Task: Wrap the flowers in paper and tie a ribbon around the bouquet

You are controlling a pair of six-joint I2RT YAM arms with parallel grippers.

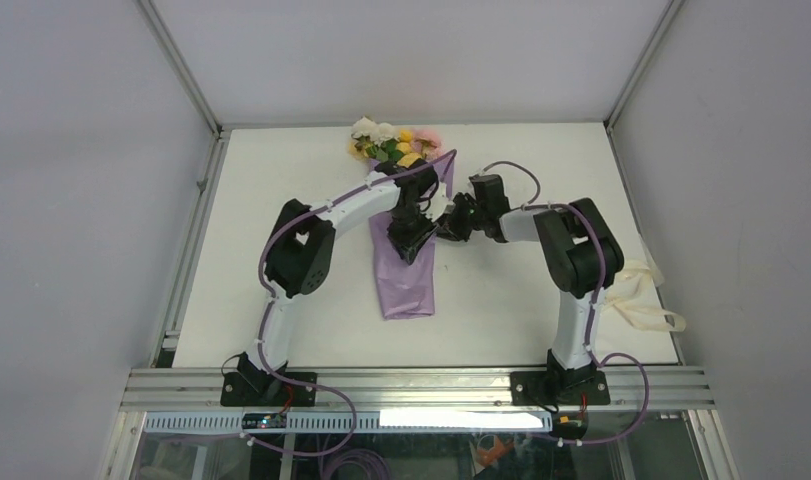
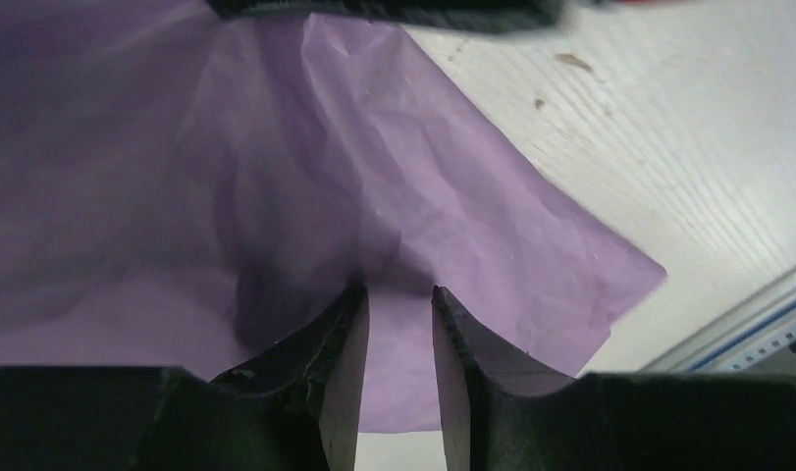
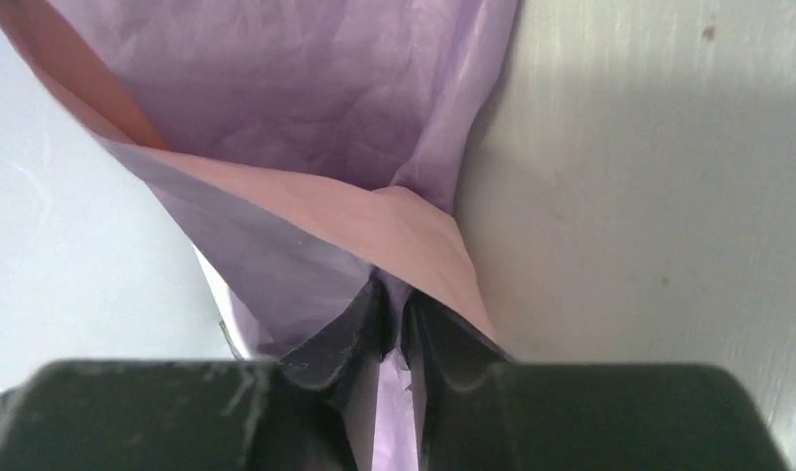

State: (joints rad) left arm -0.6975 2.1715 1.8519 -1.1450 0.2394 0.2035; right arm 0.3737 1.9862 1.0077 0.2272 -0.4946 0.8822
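paper [image 3: 325,78] pinched between right fingers [image 3: 346,341]; left fingers [image 2: 337,345] slightly parted, hovering over it

White table [image 1: 281,170]: bouquet [image 1: 406,285], ribbon [image 1: 649,318]

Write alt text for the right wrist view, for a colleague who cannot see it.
The right gripper, seen from just behind its dark fingers, is closed on a fold of the paper, lilac with its pale pink underside turned up along the edge. The white table shows on the right.
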